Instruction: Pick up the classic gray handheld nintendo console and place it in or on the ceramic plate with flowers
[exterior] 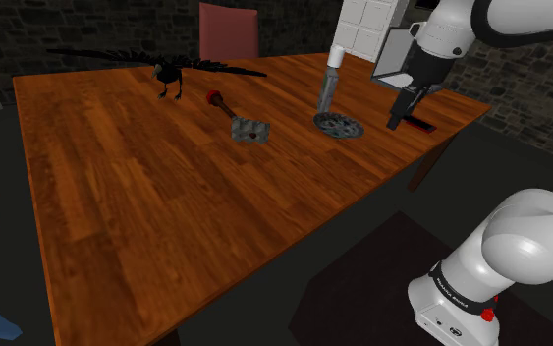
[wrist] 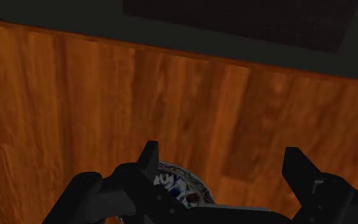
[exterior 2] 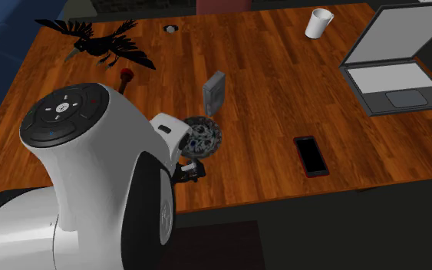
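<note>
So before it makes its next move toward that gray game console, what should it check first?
1. Hand open: ok, fingers apart with nothing between them.
2. Gray console found: ok, standing upright on the table beside the patterned plate.
3. Hand at the console: not ok, it hangs on the plate's far side from the console, near the table edge by the black phone.
4. Plate free: ok, nothing lies on it in the shoulder view.
5. Console steady when gripped: cannot tell; standing on end, it may tip.
</note>
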